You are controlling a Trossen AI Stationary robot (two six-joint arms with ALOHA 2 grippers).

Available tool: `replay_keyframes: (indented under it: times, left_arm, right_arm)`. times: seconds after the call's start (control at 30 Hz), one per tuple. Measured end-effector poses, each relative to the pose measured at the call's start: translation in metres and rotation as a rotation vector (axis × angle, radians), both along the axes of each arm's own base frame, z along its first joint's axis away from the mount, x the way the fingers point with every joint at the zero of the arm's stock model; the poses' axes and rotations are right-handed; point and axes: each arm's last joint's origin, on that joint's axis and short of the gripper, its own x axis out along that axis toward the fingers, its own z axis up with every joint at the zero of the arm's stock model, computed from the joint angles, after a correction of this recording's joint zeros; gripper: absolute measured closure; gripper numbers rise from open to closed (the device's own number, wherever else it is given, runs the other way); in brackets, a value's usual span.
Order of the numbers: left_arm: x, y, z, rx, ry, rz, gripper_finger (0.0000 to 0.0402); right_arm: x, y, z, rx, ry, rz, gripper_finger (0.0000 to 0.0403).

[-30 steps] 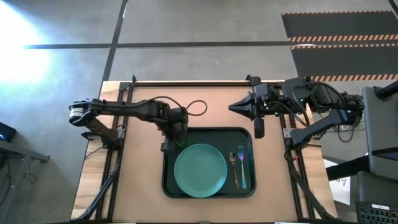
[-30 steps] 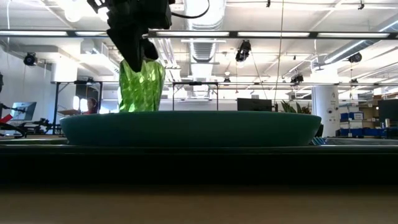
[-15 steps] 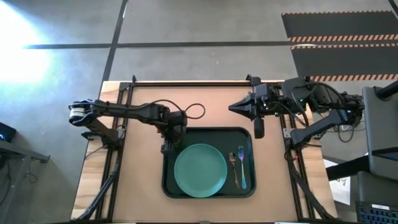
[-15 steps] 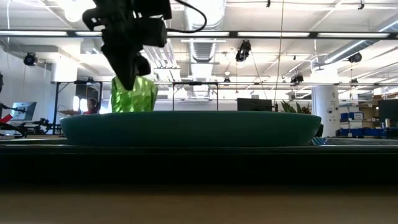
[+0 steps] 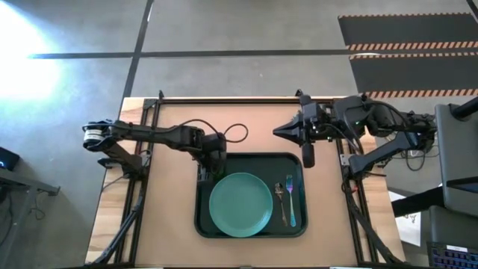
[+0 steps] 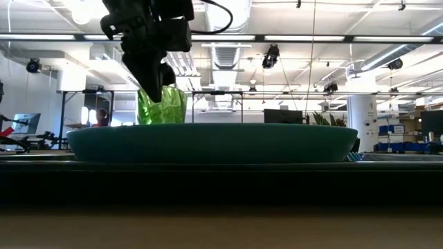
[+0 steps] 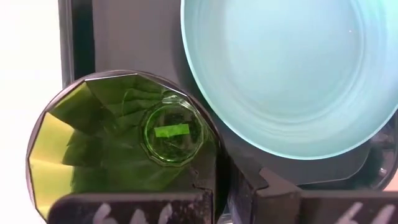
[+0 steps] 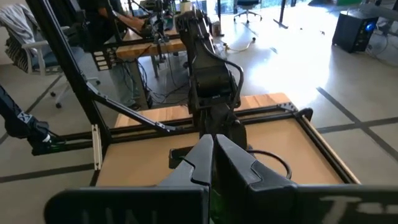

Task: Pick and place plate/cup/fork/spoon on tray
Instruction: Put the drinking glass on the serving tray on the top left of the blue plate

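Left gripper, left of frame centre in the high view, is clamped on the cup at the tray's upper-left corner, just beside the plate. Plate lies centre-tray. Spoon and fork lie side by side on the tray's right part. Right gripper, upper right of the tray, fingers together, holds nothing.

Wooden table carries dark green tray, lying flat.
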Motion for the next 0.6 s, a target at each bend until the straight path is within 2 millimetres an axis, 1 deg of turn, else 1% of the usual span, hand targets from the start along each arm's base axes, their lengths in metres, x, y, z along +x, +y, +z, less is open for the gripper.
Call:
replay_keyframes:
  times: [0.27, 0.47, 0.6]
  left_arm:
    - [0.003, 0.0, -0.004, 0.012, 0.007, 0.001, 0.0401]
    - [0.001, 0.002, -0.005, 0.069, 0.027, 0.023, 0.0401]
    - [0.001, 0.002, -0.005, 0.075, 0.034, 0.026, 0.0401]
  right_arm:
    - [0.005, 0.001, -0.012, -0.003, 0.04, -0.001, 0.0394]
    - [0.005, 0.001, -0.012, -0.002, 0.038, -0.001, 0.0394]
    - [0.005, 0.001, -0.011, -0.001, 0.033, -0.001, 0.0394]
